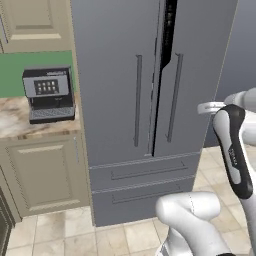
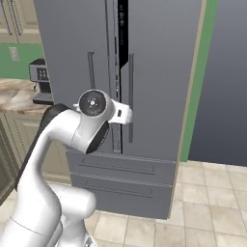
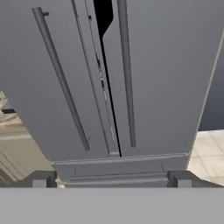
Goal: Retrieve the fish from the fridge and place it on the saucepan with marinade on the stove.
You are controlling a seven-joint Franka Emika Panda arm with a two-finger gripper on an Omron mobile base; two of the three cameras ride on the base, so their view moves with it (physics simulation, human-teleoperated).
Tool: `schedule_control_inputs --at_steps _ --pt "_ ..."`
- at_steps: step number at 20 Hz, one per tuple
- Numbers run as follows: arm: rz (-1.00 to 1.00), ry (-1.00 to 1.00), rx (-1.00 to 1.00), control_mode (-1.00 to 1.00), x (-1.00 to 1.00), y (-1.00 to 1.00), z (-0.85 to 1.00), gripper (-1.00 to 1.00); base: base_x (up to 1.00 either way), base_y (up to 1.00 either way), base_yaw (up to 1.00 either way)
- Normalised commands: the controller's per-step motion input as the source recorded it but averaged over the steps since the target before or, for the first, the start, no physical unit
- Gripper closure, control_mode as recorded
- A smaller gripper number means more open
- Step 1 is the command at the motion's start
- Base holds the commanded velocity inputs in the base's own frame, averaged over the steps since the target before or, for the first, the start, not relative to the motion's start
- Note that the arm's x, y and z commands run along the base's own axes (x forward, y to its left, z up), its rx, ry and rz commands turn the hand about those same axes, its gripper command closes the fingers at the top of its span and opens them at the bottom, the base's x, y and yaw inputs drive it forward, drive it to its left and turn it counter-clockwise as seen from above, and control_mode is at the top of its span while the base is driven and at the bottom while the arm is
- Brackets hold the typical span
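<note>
The fridge is a tall dark grey appliance straight ahead of me. Its right door is shut, by a narrow dark display panel at the top; the left door is shut too. Two long bar handles, left and right, flank the seam. My gripper is open and empty, a short way in front of the doors and aimed at the seam, with both fingertips low in the hand view. The fish is hidden behind the doors. The saucepan, marinade and stove are out of view.
Two fridge drawers lie below the doors. Left of the fridge, a coffee machine sits on a marble counter over beige cabinets. Tiled floor lies open to the right.
</note>
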Motion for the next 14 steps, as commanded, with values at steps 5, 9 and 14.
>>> schedule_control_inputs --at_steps 5,9,14 --pt "-0.01 -0.04 0.0 -1.0 0.48 0.0 0.03 -1.0 0.0 0.0 0.0" --pt "0.0 -0.03 0.0 -1.0 0.55 0.0 0.0 -1.0 0.0 0.0 0.0" --pt "0.0 -0.12 0.0 -1.0 0.55 0.0 0.0 -1.0 0.0 0.0 0.0"
